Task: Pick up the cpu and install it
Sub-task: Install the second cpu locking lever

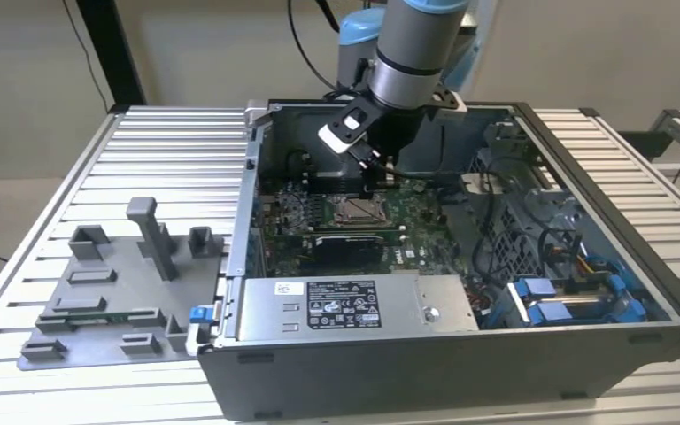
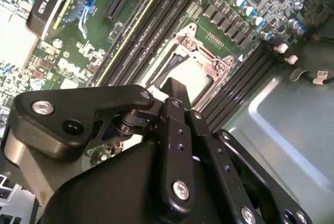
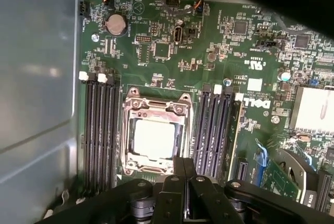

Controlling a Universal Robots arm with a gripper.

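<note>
Now cpu [image 3: 153, 139] seated in socket [image 3: 155, 132]; fingers [image 3: 183, 169] apparently pressed together, empty, just above.

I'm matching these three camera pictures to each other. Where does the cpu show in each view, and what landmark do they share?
Exterior view: the cpu sits in the socket on the motherboard inside the case, just below the end effector.
First wrist view: the cpu is a pale square inside the metal socket frame, between dark memory slots.
Second wrist view: the cpu lies just beyond the end effector.
Shared landmark: the metal socket frame.
</note>
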